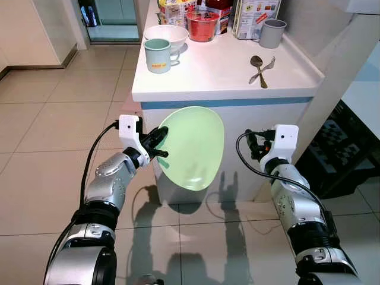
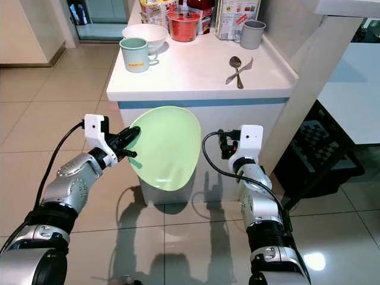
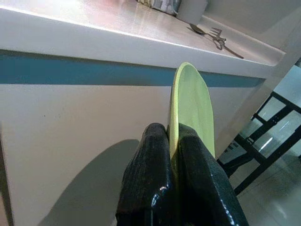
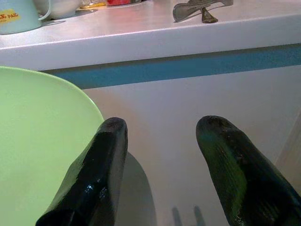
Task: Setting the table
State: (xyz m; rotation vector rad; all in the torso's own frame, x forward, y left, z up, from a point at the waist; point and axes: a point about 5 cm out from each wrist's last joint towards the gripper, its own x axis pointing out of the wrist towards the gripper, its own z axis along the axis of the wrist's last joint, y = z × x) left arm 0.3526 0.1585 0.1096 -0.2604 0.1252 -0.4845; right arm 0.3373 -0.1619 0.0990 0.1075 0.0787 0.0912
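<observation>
A pale green plate (image 1: 193,147) hangs in the air in front of the white counter (image 1: 219,71), below its top and tilted almost on edge. My left gripper (image 1: 159,144) is shut on the plate's left rim; in the left wrist view both black fingers (image 3: 155,183) pinch the rim of the plate (image 3: 190,106). My right gripper (image 4: 162,160) stands open just right of the plate (image 4: 37,141), level with it, with nothing between its fingers. A spoon and fork (image 1: 260,67) lie crossed on the counter's right side.
On the counter's far side stand a pale green mug (image 1: 159,54), a white bowl (image 1: 167,34), a red container (image 1: 202,25), a grey cup (image 1: 272,32) and boxes. A black-framed table or chair (image 1: 344,148) stands to the right. Open tiled floor lies to the left.
</observation>
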